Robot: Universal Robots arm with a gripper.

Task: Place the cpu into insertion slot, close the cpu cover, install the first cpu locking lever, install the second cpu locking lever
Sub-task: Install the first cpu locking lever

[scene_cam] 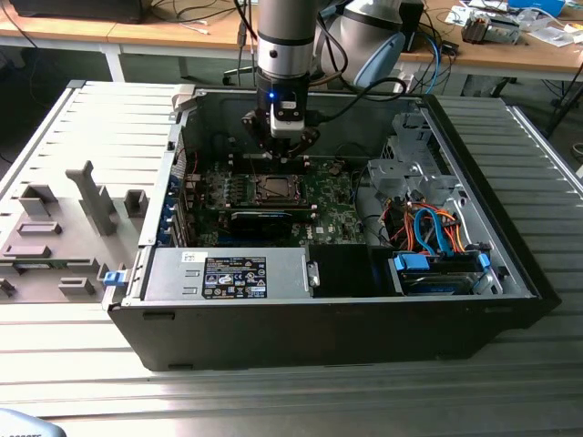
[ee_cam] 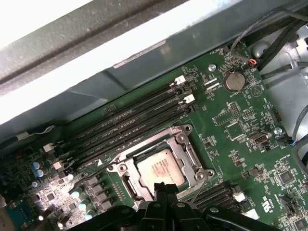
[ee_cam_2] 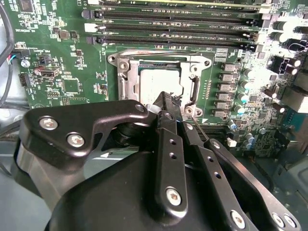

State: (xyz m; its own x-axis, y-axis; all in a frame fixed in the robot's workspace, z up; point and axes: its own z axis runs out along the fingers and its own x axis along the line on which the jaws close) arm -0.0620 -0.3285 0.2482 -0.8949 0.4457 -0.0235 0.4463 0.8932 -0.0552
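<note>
The black claw (ee_cam_2: 166, 103), fingers pressed together and holding nothing, hovered just above the silvery-grey square cpu (ee_cam: 160, 168) seated within the silver-grey metal cpu cover (ee_cam: 185, 154).

We see the hand (ee_cam_2: 169, 107) covering one edge of the cpu (ee_cam_2: 155, 83) in the second wrist view, and its black linkage blocks the board below that. In the first wrist view the cpu cover (ee_cam: 188, 155) disappears behind the fingertips (ee_cam: 162, 188) on its near side. In the exterior view the socket (scene_cam: 273, 188) is small, but we can still separate chip from frame, and the arm (scene_cam: 286, 36) is cut off at the picture's edge.
</note>
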